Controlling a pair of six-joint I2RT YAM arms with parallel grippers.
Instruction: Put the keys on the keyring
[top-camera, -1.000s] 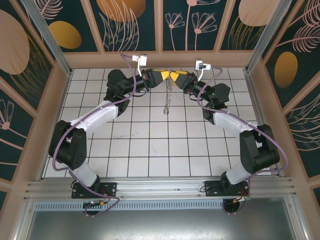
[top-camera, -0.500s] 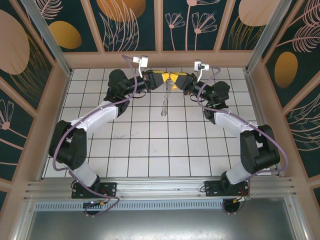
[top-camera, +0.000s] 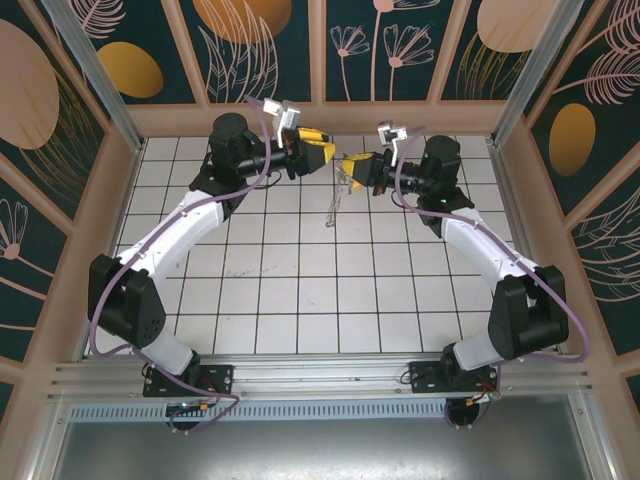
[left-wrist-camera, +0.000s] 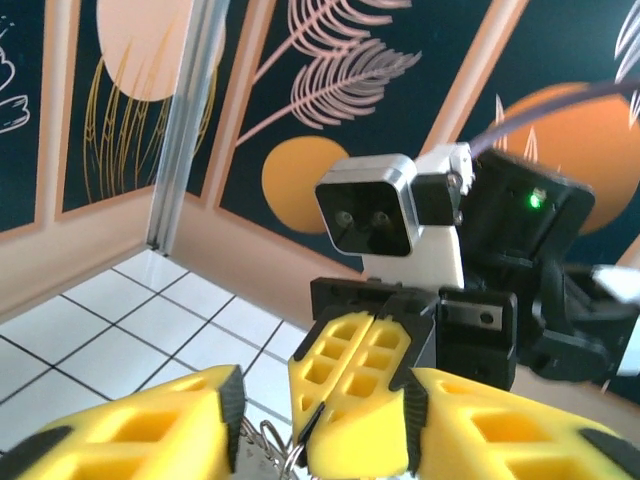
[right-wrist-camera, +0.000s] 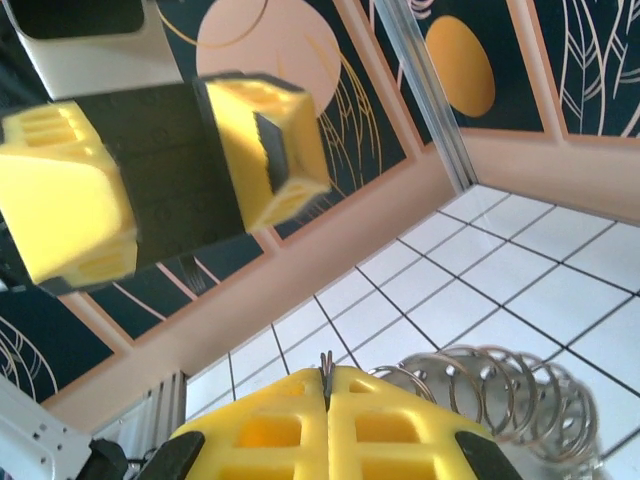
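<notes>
My right gripper (top-camera: 352, 165) is shut on the thin wire of the keyring (top-camera: 338, 195), which dangles below it as a silvery string over the back tiles. In the right wrist view the wire (right-wrist-camera: 325, 362) pokes up between the shut yellow fingers (right-wrist-camera: 400, 430), and a coil of silvery loops (right-wrist-camera: 500, 385) hangs beside them. My left gripper (top-camera: 323, 152) stands open just left of the right one, nothing in it. In the left wrist view its fingers (left-wrist-camera: 130, 430) flank the right gripper's shut fingers (left-wrist-camera: 355, 385) and some ring loops (left-wrist-camera: 262, 440). The keys are hidden.
The white tiled floor (top-camera: 300, 290) lies below both raised arms. The rear wall (top-camera: 320, 118) stands close behind the grippers, with side walls (top-camera: 100, 220) left and right. The right wrist's camera housing (left-wrist-camera: 375, 215) faces the left wrist view at close range.
My left gripper has opened and let go of the keyring. The right arm has come down a little, and the ring now hangs from the right gripper alone.
</notes>
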